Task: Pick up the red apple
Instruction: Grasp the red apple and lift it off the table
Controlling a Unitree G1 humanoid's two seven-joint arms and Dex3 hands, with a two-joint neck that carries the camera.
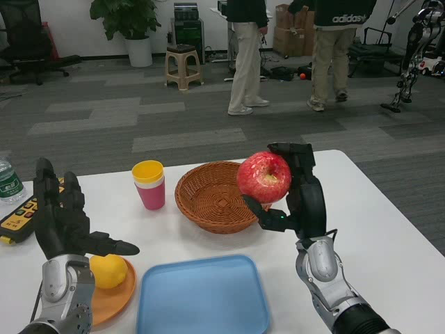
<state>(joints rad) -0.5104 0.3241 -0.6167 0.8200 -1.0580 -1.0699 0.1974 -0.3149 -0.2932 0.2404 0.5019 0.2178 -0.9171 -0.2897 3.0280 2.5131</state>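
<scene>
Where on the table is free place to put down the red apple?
The blue tray is bare, and so is the white table right of the right hand, which holds the red apple. The wicker basket looks empty. The left side is crowded: stacked cups, orange plate with lemon, left hand.

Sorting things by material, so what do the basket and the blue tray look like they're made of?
Basket: woven wicker or rattan, matte brown, going by its visible strand weave. Blue tray: probably moulded plastic, going by its smooth, slightly glossy surface, rounded corners and raised rim.
</scene>
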